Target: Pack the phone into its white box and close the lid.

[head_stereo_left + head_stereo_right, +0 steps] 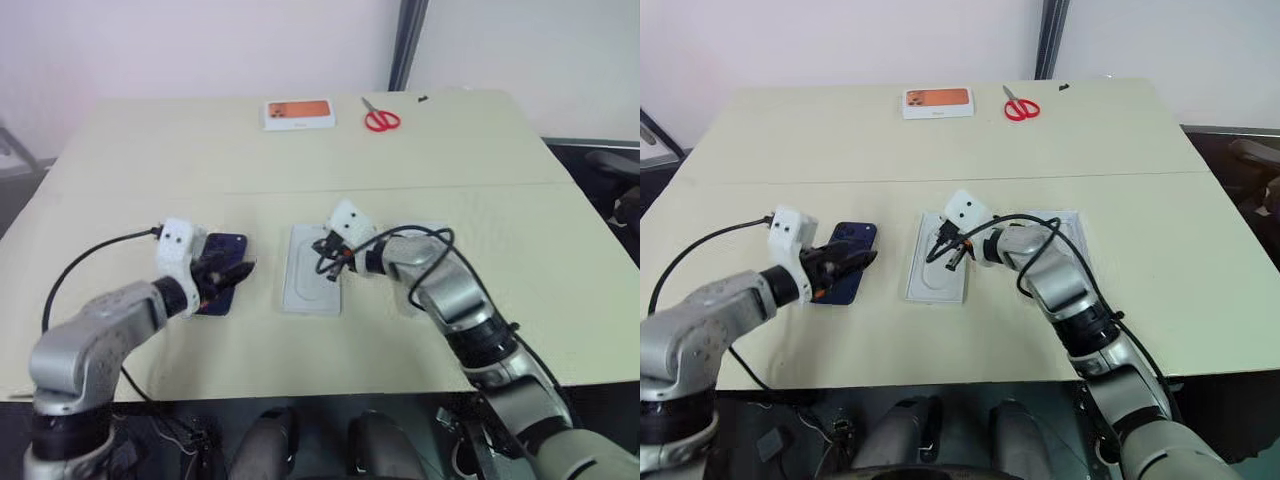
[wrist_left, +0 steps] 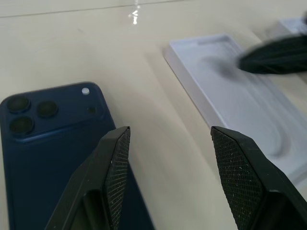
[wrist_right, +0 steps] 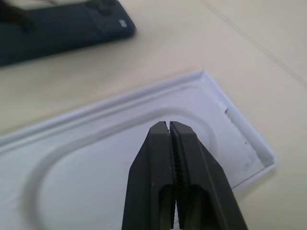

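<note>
Silver arms, black cables, black ribbed fingers [image 2: 115,167].

Head stereo pair looks forward and down over a cream rectangular tabletop [image 1: 480,230], whole table in frame, far edge near the top. Both eyes share the same scene, contents sitting slightly further left in the right eye.

Left wrist camera sits low and close, looking along its own two black textured fingers [image 2: 112,167] at lower centre. Slim dark navy-blue smartphone [image 2: 53,143] lies at lower left, shallow white cardboard tray box [image 2: 240,100] at upper right.

Right wrist camera hangs very near above the same box [image 3: 96,163], with the smartphone [image 3: 62,28] at upper left. Both wrist views share smartphone and box.
</note>
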Action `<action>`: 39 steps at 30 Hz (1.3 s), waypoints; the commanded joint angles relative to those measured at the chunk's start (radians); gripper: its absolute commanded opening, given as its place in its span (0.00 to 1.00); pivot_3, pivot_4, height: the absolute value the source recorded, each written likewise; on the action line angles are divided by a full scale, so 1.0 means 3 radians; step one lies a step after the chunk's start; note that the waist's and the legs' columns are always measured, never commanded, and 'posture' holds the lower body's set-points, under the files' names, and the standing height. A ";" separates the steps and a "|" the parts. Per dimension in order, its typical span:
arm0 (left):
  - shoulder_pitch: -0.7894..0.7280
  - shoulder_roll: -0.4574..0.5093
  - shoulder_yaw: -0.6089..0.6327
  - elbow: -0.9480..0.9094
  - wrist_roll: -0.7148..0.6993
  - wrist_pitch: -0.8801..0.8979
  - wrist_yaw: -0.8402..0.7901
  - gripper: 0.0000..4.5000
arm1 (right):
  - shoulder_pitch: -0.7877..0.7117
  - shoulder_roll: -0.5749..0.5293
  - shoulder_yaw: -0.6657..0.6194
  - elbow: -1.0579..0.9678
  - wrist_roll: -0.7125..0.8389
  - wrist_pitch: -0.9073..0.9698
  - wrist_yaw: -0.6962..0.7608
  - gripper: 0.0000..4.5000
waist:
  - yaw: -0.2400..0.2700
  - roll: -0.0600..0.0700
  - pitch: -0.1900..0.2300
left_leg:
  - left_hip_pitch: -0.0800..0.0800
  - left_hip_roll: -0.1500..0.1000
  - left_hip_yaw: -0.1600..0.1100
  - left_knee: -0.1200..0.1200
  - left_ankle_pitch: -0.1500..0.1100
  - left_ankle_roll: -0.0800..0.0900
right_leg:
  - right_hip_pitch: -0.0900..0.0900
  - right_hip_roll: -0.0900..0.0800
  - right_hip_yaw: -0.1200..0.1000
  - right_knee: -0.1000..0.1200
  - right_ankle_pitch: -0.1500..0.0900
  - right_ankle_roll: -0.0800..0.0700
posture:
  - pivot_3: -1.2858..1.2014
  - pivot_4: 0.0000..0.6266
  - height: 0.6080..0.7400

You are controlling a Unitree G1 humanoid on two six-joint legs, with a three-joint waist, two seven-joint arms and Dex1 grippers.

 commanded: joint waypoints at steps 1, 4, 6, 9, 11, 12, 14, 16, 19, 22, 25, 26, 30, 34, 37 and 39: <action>0.0145 0.0101 0.0003 -0.0013 0.0117 -0.0486 -0.0271 0.63 | -0.0114 0.0129 0.0036 0.0054 -0.0081 -0.0113 -0.0085 0.02 | -0.0007 0.0000 0.0000 | 0.0000 0.0000 -0.0001 0.0001 0.0000 0.0000 | -0.0002 0.0000 -0.0001 -0.0001 0.0000 0.0000 | 0.52 0.24 1.00; 0.0284 0.0149 0.0004 0.0021 0.0133 -0.0669 -0.0400 0.63 | -0.0162 0.0208 0.0141 0.0229 -0.0222 -0.0177 -0.0164 0.02 | -0.0018 0.0000 0.0000 | 0.0000 0.0000 -0.0001 -0.0002 -0.0001 0.0001 | -0.0001 0.0000 0.0000 0.0000 0.0001 -0.0001 | 0.52 0.24 1.00; 0.0329 0.0155 0.0009 0.0026 0.0112 -0.0719 -0.0438 0.63 | -0.0170 0.0223 0.0194 0.0297 -0.0290 -0.0174 -0.0175 0.02 | -0.0021 0.0000 0.0000 | 0.0001 0.0000 0.0000 -0.0007 0.0000 0.0001 | -0.0001 0.0000 0.0001 0.0000 0.0001 -0.0001 | 0.52 0.24 1.00; 0.0373 0.0160 0.0019 0.0023 0.0095 -0.0758 -0.0460 0.63 | -0.0149 0.0197 0.0247 0.0291 -0.0354 -0.0162 -0.0136 0.02 | -0.0025 0.0000 0.0000 | 0.0001 0.0000 0.0000 -0.0010 0.0000 0.0001 | -0.0002 0.0000 0.0001 0.0000 0.0001 -0.0001 | 0.52 0.24 1.00; 0.0397 0.0162 0.0027 0.0032 0.0094 -0.0771 -0.0463 0.63 | -0.0107 0.0163 0.0265 0.0209 -0.0353 -0.0104 -0.0062 0.02 | -0.0024 0.0001 0.0000 | 0.0002 0.0000 0.0000 -0.0011 0.0000 0.0001 | -0.0001 0.0000 0.0001 0.0001 0.0001 -0.0001 | 0.52 0.24 1.00; 0.0403 0.0162 0.0027 0.0038 0.0098 -0.0777 -0.0465 0.63 | -0.0086 0.0136 0.0281 0.0161 -0.0352 -0.0069 -0.0016 0.02 | -0.0024 0.0001 0.0000 | 0.0002 0.0000 0.0000 -0.0011 0.0000 0.0001 | -0.0001 0.0000 0.0001 0.0001 0.0001 0.0000 | 0.52 0.24 1.00; 0.0406 0.0157 0.0026 0.0053 0.0104 -0.0780 -0.0454 0.63 | -0.0038 0.0068 0.0322 0.0049 -0.0371 -0.0060 0.0054 0.02 | -0.0021 0.0001 0.0000 | 0.0002 0.0000 0.0000 -0.0011 0.0000 0.0002 | -0.0001 0.0000 0.0001 0.0000 0.0001 0.0000 | 0.52 0.24 1.00; 0.0385 0.0133 0.0050 0.0079 0.0097 -0.0782 -0.0416 0.63 | -0.0003 0.0053 0.0284 -0.0054 -0.0359 -0.0146 0.0059 0.02 | -0.0022 0.0001 0.0000 | 0.0002 0.0000 -0.0001 -0.0011 -0.0001 0.0002 | -0.0001 0.0000 0.0001 0.0000 0.0001 0.0000 | 0.52 0.24 1.00; 0.0295 0.0063 0.0193 0.0161 -0.0001 -0.0671 -0.0258 0.63 | 0.0029 0.0026 0.0248 -0.0266 -0.0290 -0.0358 0.0167 0.02 | -0.0024 0.0001 0.0000 | 0.0002 0.0000 -0.0001 -0.0013 -0.0002 0.0004 | 0.0001 0.0000 0.0001 0.0001 0.0001 -0.0001 | 0.52 0.24 1.00; 0.0071 -0.0024 0.0494 0.0422 -0.0131 -0.0274 0.0205 0.68 | -0.0053 0.0139 0.0188 -0.0376 -0.0185 -0.0263 0.0209 0.08 | -0.0032 0.0000 -0.0001 | 0.0002 0.0000 -0.0003 -0.0017 -0.0003 0.0007 | -0.0002 0.0002 0.0001 0.0005 0.0001 0.0000 | 0.52 0.24 1.00; -0.0017 -0.0033 0.0630 0.0554 -0.0112 -0.0064 0.0470 0.92 | -0.0159 0.0281 0.0186 -0.0339 -0.0132 -0.0176 0.0206 0.33 | -0.0050 0.0000 -0.0001 | 0.0003 0.0001 -0.0003 -0.0021 -0.0004 0.0009 | -0.0004 0.0003 0.0001 0.0009 0.0001 0.0000 | 0.52 0.24 1.00; -0.0047 -0.0039 0.0680 0.0595 -0.0140 0.0030 0.0545 1.00 | -0.0199 0.0335 0.0211 -0.0304 -0.0147 -0.0180 0.0184 0.44 | -0.0048 0.0000 -0.0001 | 0.0004 0.0001 -0.0003 -0.0022 -0.0003 0.0008 | -0.0005 0.0003 0.0002 0.0009 0.0001 0.0000 | 0.52 0.24 1.00; -0.0235 -0.0070 0.0846 0.0805 -0.0245 0.0406 0.0823 1.00 | -0.0322 0.0511 0.0360 -0.0150 -0.0242 -0.0237 0.0138 0.77 | -0.0035 -0.0002 -0.0001 | 0.0003 0.0000 -0.0003 -0.0023 0.0003 -0.0003 | -0.0007 0.0003 0.0001 0.0009 0.0001 0.0000 | 0.52 0.24 1.00; -0.0355 -0.0137 0.1027 0.0874 -0.0389 0.0601 0.0950 1.00 | -0.0393 0.0652 0.0483 0.0053 -0.0289 -0.0237 0.0142 0.63 | -0.0032 -0.0004 -0.0003 | 0.0004 0.0000 -0.0006 -0.0021 0.0005 -0.0005 | -0.0014 0.0003 -0.0002 0.0009 0.0001 0.0000 | 0.52 0.24 1.00; -0.0408 -0.0156 0.1079 0.0897 -0.0466 0.0741 0.0999 1.00 | -0.0431 0.0723 0.0582 0.0172 -0.0329 -0.0187 0.0170 0.32 | -0.0037 -0.0004 -0.0003 | 0.0004 0.0000 -0.0006 -0.0021 0.0006 -0.0008 | -0.0014 0.0003 -0.0002 0.0009 0.0001 -0.0001 | 0.52 0.24 1.00; -0.0434 -0.0154 0.1073 0.0907 -0.0503 0.0834 0.1013 1.00 | -0.0466 0.0765 0.0644 0.0251 -0.0365 -0.0174 0.0173 0.09 | -0.0042 -0.0004 -0.0003 | 0.0004 0.0000 -0.0006 -0.0022 0.0007 -0.0009 | -0.0015 0.0003 -0.0001 0.0009 0.0002 -0.0001 | 0.52 0.24 1.00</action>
